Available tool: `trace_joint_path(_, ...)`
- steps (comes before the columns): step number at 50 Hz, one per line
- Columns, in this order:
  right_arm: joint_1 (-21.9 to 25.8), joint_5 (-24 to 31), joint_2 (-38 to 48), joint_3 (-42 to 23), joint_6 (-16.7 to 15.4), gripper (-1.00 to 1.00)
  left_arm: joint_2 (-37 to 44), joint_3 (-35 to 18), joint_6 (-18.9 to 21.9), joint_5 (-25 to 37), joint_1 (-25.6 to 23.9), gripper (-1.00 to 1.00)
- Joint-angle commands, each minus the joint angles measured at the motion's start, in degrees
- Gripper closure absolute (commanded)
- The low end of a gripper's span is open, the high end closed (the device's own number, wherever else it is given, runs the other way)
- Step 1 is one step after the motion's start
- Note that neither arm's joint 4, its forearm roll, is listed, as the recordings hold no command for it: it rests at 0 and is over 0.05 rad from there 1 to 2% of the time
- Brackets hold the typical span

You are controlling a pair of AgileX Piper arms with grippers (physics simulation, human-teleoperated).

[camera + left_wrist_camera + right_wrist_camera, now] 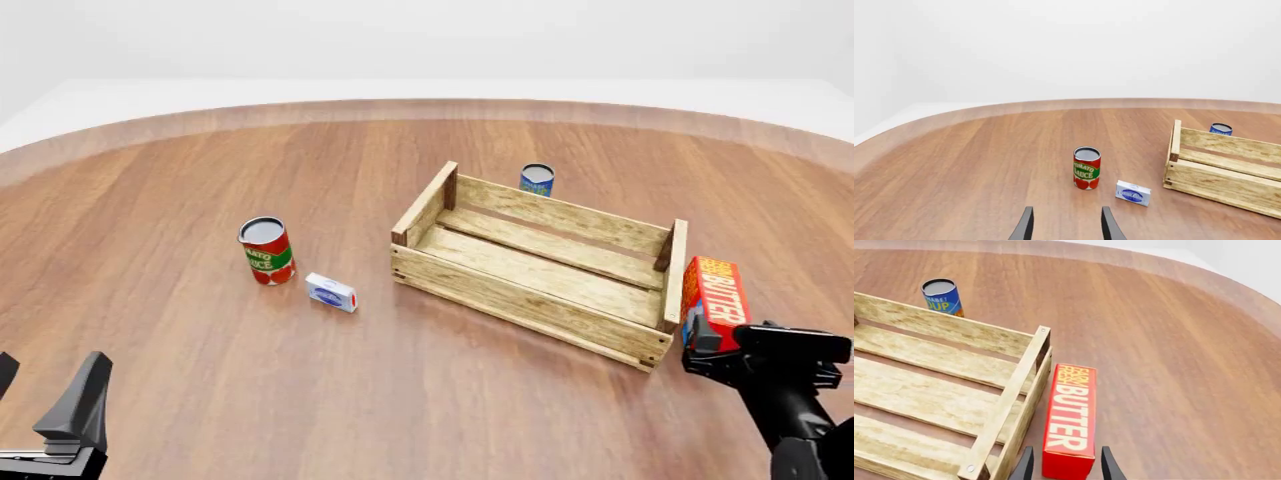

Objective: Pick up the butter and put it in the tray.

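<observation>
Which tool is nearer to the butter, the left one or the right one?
Right. The right tool sits at the near end of the butter, fingers either side. The left tool is across the table, beyond the tray.

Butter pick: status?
Right gripper open, straddling butter. Left gripper open, idle. Butter on table beside tray, not yet gripped. Nothing blocking.

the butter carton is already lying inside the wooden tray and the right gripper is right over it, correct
Not quite. The butter is outside the tray, lying on the table beside its short end wall, as the right wrist view shows. The right gripper is indeed right over it, jaws open on either side of the carton's near end.
</observation>
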Motion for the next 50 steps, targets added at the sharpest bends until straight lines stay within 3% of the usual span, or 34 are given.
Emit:
trace_joint_path(1, 0.0, 0.0, 2.2, -1.1, -0.3, -1.00, 0.0, 0.0, 0.0, 0.0, 0.0, -1.00)
trace_joint_path(50, -0.4, 0.0, 5.6, -2.8, -0.7, -1.00, 0.0, 0.0, 0.0, 0.0, 0.0, -1.00)
